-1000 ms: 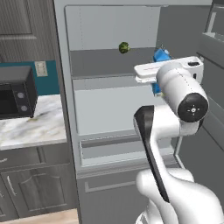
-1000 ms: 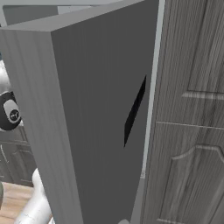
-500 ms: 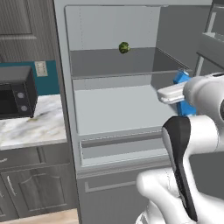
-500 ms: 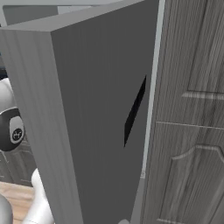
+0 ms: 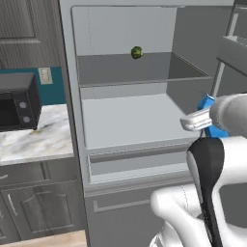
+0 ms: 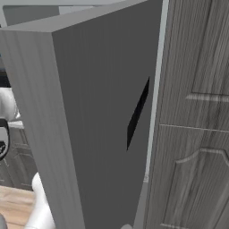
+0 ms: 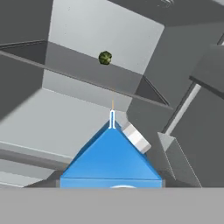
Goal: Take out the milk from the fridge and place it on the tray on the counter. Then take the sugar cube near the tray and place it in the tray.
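The claw (image 5: 205,112) was clamped on the milk (image 5: 211,116), its jaws pressed against the sides of the blue carton (the arm's white wrist hid most of both in the left base view). Carton and claw sat at the right edge of the fridge (image 5: 125,120) opening, level with the middle shelf (image 5: 130,120) and out in front of it rather than resting on it. In the hand view the carton's gabled top (image 7: 112,151) rose close before the camera, its ridge pointing toward the fridge's back wall and a small white cap on its right slope.

A small green ball (image 5: 137,52) lay on the upper shelf (image 5: 140,75), near the back wall and well apart from the milk. Below the middle shelf a pale drawer front ran across the compartment.

To the left of the fridge stood the marbled counter (image 5: 36,140) over grey wood-grain cabinets, with a black microwave (image 5: 17,101) on it against a teal wall.

In the right base view the open fridge door (image 6: 94,120) stood close to the camera, a dark slanted handle recess in its face, beside a tall grey cabinet door (image 6: 197,116).
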